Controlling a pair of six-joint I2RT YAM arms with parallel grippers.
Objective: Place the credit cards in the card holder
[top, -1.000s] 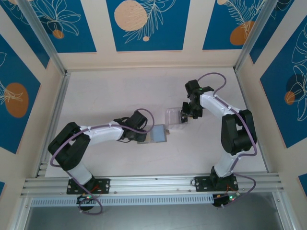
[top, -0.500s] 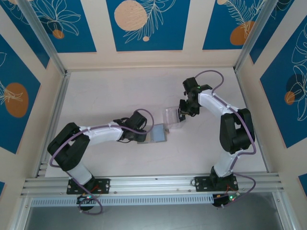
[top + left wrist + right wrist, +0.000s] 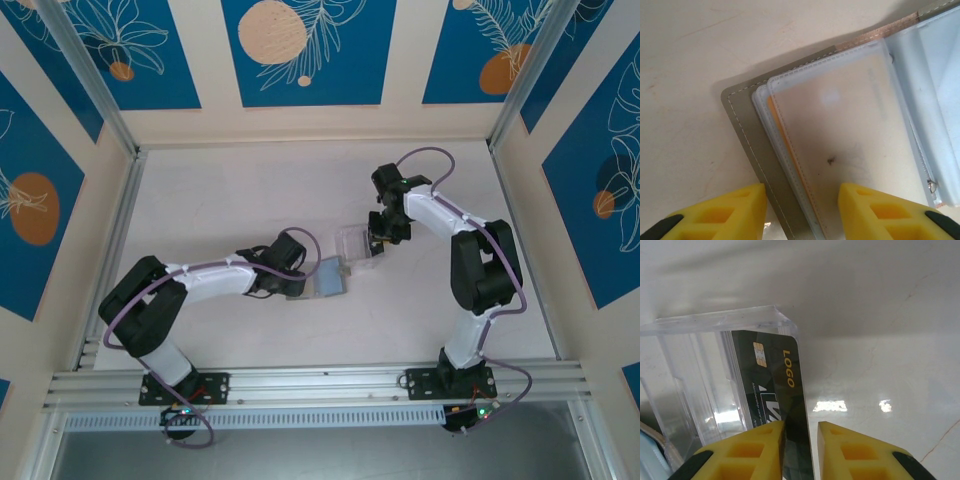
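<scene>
The right hand's fingers are still apart over a black card (image 3: 774,390), its lower end hidden; the left hand (image 3: 802,210), fingers apart, apparently straddles the grey card holder (image 3: 747,135).

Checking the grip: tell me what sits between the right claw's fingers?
A black credit card printed LOGO, standing in a clear plastic stand, in the right wrist view.

Card holder (image 3: 747,145) lies open and flat on the table under my left wrist: grey stitched cover, frosted clear pockets stacked on it, an orange card (image 3: 785,145) edge showing in a lower pocket. Black card (image 3: 775,385), gold chip and "LOGO", stands on edge against a clear stand.
</scene>
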